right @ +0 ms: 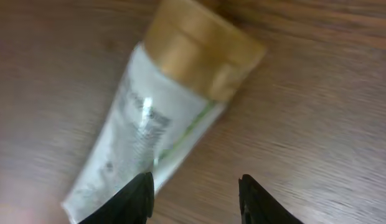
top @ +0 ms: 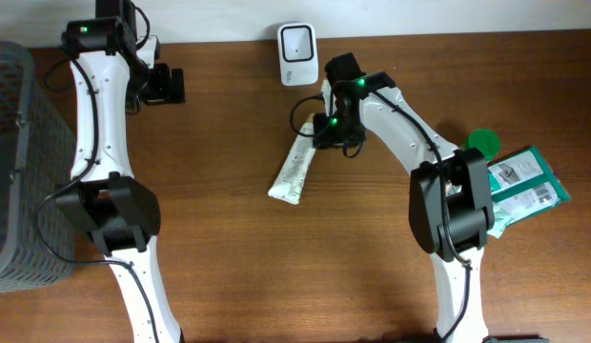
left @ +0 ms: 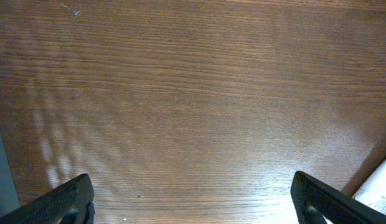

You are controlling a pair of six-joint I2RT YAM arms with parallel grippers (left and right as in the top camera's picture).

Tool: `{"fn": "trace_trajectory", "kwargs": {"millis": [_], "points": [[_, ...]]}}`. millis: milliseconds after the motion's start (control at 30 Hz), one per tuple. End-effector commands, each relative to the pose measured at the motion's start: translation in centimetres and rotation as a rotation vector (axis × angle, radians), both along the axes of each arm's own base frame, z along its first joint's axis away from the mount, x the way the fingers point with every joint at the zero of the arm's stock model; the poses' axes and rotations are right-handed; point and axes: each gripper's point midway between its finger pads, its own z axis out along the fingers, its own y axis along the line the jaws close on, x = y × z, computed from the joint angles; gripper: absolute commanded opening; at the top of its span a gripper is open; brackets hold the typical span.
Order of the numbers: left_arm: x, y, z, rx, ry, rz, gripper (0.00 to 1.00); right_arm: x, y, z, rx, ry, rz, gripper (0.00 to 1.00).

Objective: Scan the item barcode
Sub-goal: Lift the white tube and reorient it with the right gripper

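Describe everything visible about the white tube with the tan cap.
The white squeeze tube looks like soft plastic, with grey print, a green streak and a tan, glossy round cap. It lies flat and diagonal on the brown wooden table, cap on, ungripped. The right gripper hovers just above it, jaws open; whether a finger touches it cannot be told.

The desk [left: 193, 93] is brown wood with a fine grain and a soft sheen. The tube [right: 137, 137] is glossy white plastic — its cap [right: 202, 53] a smooth, satiny tan. The scanner [top: 297, 41] is smooth white plastic. The basket [top: 14, 162] is grey mesh, and the packets [top: 529, 181] are shiny green film — slightly crinkled.
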Motion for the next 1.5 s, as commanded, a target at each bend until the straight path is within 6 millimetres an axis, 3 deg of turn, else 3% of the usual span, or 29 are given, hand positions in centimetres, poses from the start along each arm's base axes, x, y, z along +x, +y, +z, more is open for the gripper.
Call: {"fn": "trace_trajectory", "kwargs": {"millis": [0, 100, 167, 300, 400, 467, 567, 600, 733, 833, 933, 1000, 1033, 1067, 1100, 1133, 1267, 1367, 1467], "points": [[-0.2, -0.8, 0.9, -0.047, -0.017, -0.005, 0.99, -1.1, 2.8, 0.5, 0.122, 0.015, 0.123, 0.43], [-0.2, -0.8, 0.8, -0.051, -0.014, -0.006, 0.99, -2.7, 3.5, 1.8, 0.281, 0.122, 0.110, 0.54], [-0.3, -0.8, 0.8, -0.051, -0.009, -0.006, 0.99, -3.7, 2.1, 1.4, 0.260, 0.234, -0.007, 0.57], [-0.3, -0.8, 0.8, -0.051, -0.011, -0.006, 0.99, -5.5, 2.7, -0.7, 0.235, 0.330, -0.105, 0.63], [-0.3, -0.8, 0.8, -0.050, -0.013, -0.006, 0.99, -6.3, 3.9, -3.6, 0.190, 0.341, -0.203, 0.62], [-0.3, -0.8, 0.8, -0.050, -0.009, -0.006, 0.99, -6.3, 4.5, -4.3, 0.194, 0.327, -0.214, 0.58], [-0.3, -0.8, 0.8, -0.050, -0.010, -0.006, 0.99, -5.6, 4.7, -4.5, 0.198, 0.290, -0.207, 0.42], [-0.3, -0.8, 0.8, -0.050, -0.011, -0.006, 0.99, -5.7, 4.6, -4.5, 0.197, 0.275, -0.172, 0.34], [-0.2, -0.8, 0.8, -0.050, -0.014, -0.006, 0.99, -6.3, 4.4, -4.1, 0.198, 0.233, 0.004, 0.19], [-0.2, -0.8, 0.8, -0.050, -0.014, -0.006, 0.99, -6.6, 3.6, -2.3, 0.204, 0.172, 0.217, 0.06], [-0.4, -0.8, 0.8, -0.051, -0.005, -0.006, 0.99, -7.7, 2.4, 0.3, 0.195, 0.083, 0.580, 0.04], [-1.0, -0.9, 0.7, -0.053, 0.019, -0.005, 0.99, -8.2, 1.3, 0.2, 0.143, 0.075, 0.677, 0.04], [-1.4, -0.9, 0.6, -0.054, 0.035, -0.005, 0.99, -8.1, 0.7, -0.2, 0.102, 0.075, 0.679, 0.06], [-1.7, -0.9, 0.5, -0.055, 0.047, -0.004, 0.99, -7.9, 0.8, -0.2, 0.100, 0.074, 0.664, 0.27], [-1.9, -1.0, 0.5, -0.056, 0.054, -0.004, 0.99, -7.7, 0.8, -0.2, 0.099, 0.081, 0.629, 0.40], [-1.9, -1.0, 0.5, -0.056, 0.058, -0.004, 0.99, -7.4, 0.8, -0.2, 0.097, 0.092, 0.577, 0.47], [-1.9, -1.0, 0.5, -0.057, 0.057, -0.004, 0.99, -6.0, -1.4, -0.2, 0.111, 0.167, 0.315, 0.51], [-1.9, -1.0, 0.5, -0.056, 0.055, -0.004, 0.99, -6.4, -0.9, 0.0, 0.240, 0.158, 0.381, 0.51], [-1.8, -1.0, 0.5, -0.056, 0.050, -0.004, 0.99, -9.0, 0.5, -0.7, 0.360, 0.192, 0.457, 0.51]]}}
